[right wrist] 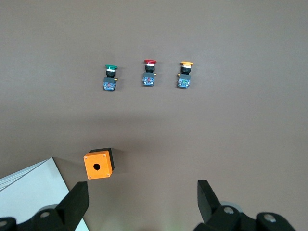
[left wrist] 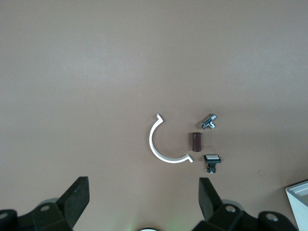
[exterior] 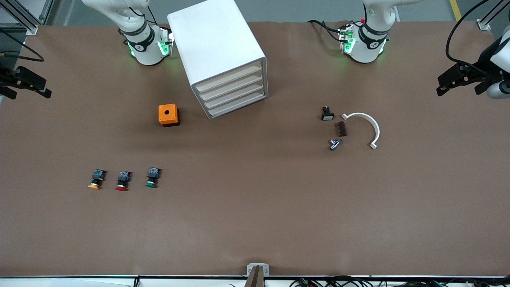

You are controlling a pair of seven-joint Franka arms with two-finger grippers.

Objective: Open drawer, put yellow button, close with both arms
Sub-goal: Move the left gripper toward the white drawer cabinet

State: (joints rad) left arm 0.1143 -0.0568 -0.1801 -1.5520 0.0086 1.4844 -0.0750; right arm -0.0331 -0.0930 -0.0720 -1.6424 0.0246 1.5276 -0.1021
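A white cabinet (exterior: 223, 56) stands between the arm bases, its top drawer (exterior: 229, 75) shut; nothing begun, by the look of it. The yellow button (exterior: 96, 180) lies near the camera toward the right arm's end, in a row with a red and a green one. Left gripper (left wrist: 144, 204) and right gripper (right wrist: 143, 204) wait at the table's ends, jaws apart, holding nothing.

Orange box (exterior: 168, 114), red btn (exterior: 122, 180), green btn (exterior: 152, 177), white clip (exterior: 365, 128) on table.
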